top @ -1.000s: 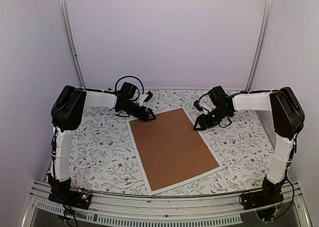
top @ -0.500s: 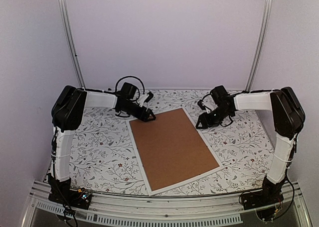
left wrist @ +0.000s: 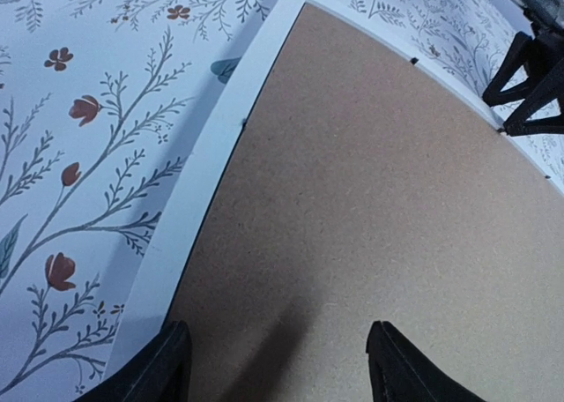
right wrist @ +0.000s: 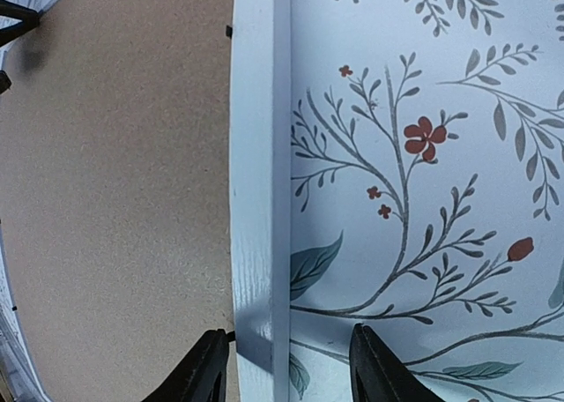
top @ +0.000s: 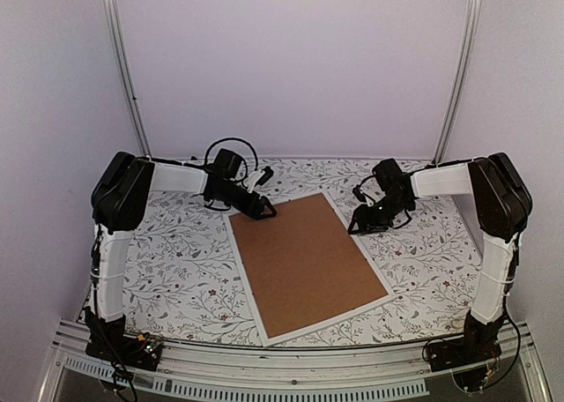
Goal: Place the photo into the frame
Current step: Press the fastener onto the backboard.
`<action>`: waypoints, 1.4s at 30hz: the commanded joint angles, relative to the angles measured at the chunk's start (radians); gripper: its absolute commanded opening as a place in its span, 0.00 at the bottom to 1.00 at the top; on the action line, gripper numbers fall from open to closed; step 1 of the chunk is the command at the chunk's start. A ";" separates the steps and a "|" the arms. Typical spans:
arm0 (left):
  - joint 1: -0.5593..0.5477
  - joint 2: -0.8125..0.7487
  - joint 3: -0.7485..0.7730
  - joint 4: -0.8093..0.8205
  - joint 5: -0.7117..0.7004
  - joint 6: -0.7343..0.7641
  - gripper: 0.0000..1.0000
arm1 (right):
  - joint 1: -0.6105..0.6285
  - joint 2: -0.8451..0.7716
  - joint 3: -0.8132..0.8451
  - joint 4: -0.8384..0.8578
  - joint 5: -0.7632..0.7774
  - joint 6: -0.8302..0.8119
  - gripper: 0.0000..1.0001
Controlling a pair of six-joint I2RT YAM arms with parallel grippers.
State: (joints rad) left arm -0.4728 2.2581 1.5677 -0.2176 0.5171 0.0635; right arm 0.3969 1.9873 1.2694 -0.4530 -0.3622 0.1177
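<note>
On the white surface [top: 176,261], printed with grey twigs and red flowers, the large thin white rectangular picture frame [top: 244,274] was laid askew, its plain brown fibreboard backing [top: 304,261] uppermost. From overhead, both arms were seen at its far end, with bare surface along both long sides and the near end. The left gripper [top: 267,210] was placed at the far left corner. Only its wrist view revealed the fingers spread wide, one above the white rail, one above the matt, speckled board. The right gripper [top: 354,227] was set at the far right edge. Only its own wrist view showed the fingers parted astride the grained rail, not pinching it.
</note>
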 commanded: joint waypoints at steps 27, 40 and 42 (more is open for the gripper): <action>-0.010 -0.478 -0.450 0.065 -0.370 -0.421 0.82 | -0.001 -0.119 -0.128 0.030 -0.039 0.026 0.52; -0.080 -0.537 -0.626 0.038 -0.361 -0.553 0.79 | 0.000 -0.191 -0.270 0.131 -0.104 0.101 0.52; -0.087 -0.524 -0.623 0.038 -0.354 -0.565 0.77 | 0.000 -0.201 -0.297 0.143 -0.106 0.116 0.52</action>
State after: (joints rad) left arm -0.5407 1.7275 0.9482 -0.1860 0.1497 -0.4603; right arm 0.3973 1.8206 1.0176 -0.3508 -0.4435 0.1925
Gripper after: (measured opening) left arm 0.787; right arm 0.521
